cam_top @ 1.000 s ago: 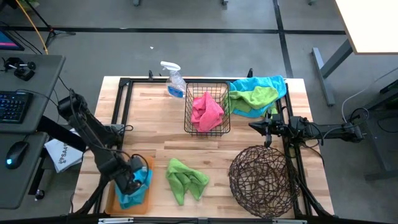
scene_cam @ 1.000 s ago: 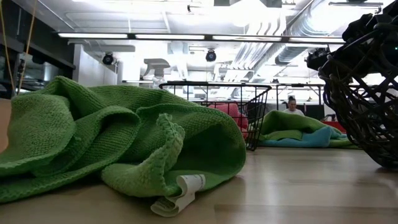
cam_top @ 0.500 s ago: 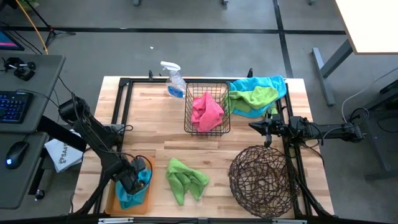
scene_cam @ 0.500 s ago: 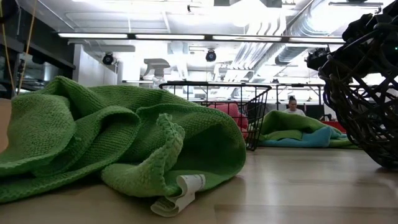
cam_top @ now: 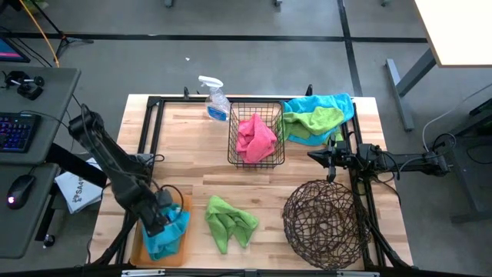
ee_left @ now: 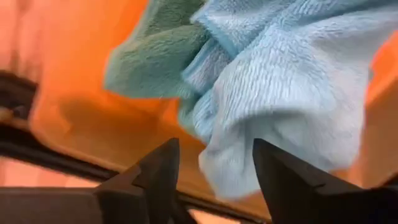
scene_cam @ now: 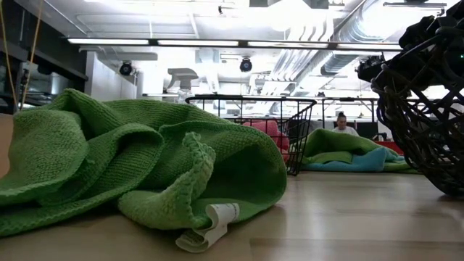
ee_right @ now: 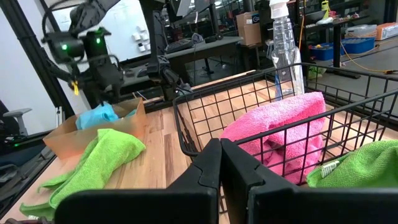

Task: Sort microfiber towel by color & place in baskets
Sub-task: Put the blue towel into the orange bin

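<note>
A blue towel point(cam_top: 167, 232) lies bunched in the flat orange tray point(cam_top: 137, 245) at the table's near left corner. My left gripper point(cam_top: 159, 218) hovers just over it, open, and the towel's edge point(ee_left: 217, 168) shows between its fingers. A pink towel point(cam_top: 255, 137) sits in the black wire basket point(cam_top: 232, 127). A green towel point(cam_top: 228, 221) lies crumpled on the table between the tray and the round twig basket point(cam_top: 323, 223). My right gripper point(cam_top: 311, 156) waits shut, to the right of the wire basket. My left gripper points down at the blue towel, its open fingers point(ee_left: 158, 171) standing on either side of the towel's edge. Whether they touch the cloth I cannot tell. The towel rests in the tray.
A pile of blue and green towels point(cam_top: 317, 117) lies at the far right corner. A clear spray bottle point(cam_top: 215, 100) stands at the far edge, left of the wire basket. A black frame point(cam_top: 150, 127) runs along the table's sides.
My left gripper has opened over the orange tray and let go of the blue towel, which now lies spread a little wider in the tray. The gripper has drawn back slightly toward the table's left.
</note>
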You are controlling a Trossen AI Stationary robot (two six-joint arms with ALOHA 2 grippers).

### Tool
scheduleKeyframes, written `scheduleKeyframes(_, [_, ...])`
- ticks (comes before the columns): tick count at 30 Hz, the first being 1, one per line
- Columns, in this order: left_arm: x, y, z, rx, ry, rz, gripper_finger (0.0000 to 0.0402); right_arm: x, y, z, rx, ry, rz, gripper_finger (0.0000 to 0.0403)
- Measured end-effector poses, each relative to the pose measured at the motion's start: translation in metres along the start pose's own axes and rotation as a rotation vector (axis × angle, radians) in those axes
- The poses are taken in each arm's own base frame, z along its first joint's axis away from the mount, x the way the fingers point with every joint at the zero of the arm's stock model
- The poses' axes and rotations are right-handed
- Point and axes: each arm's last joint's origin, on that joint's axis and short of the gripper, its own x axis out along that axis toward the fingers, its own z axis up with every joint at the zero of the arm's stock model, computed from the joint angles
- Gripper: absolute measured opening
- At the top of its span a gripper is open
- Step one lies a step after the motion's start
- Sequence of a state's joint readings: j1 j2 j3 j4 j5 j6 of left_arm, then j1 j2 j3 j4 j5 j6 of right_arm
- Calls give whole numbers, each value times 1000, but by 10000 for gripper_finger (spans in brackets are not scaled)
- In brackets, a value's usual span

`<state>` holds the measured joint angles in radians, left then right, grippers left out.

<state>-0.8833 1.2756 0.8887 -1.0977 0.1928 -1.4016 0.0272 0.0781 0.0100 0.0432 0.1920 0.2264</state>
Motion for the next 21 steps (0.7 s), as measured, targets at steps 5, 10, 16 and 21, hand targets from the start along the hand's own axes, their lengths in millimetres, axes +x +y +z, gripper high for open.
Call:
scheduleKeyframes(5, [-26,9,-5,59,-93,-112,206,0,0,0,0,0,0,0])
scheduleKeyframes(10, [-51,-10,2,215,-444,-401,183,0,0,0,0,0,0,0])
scheduleKeyframes(16, [-33,-35,26,348,-531,-337,60,0,0,0,0,0,0,0])
scheduleKeyframes(21, [-5,-51,47,410,-503,-238,13,0,0,0,0,0,0,0])
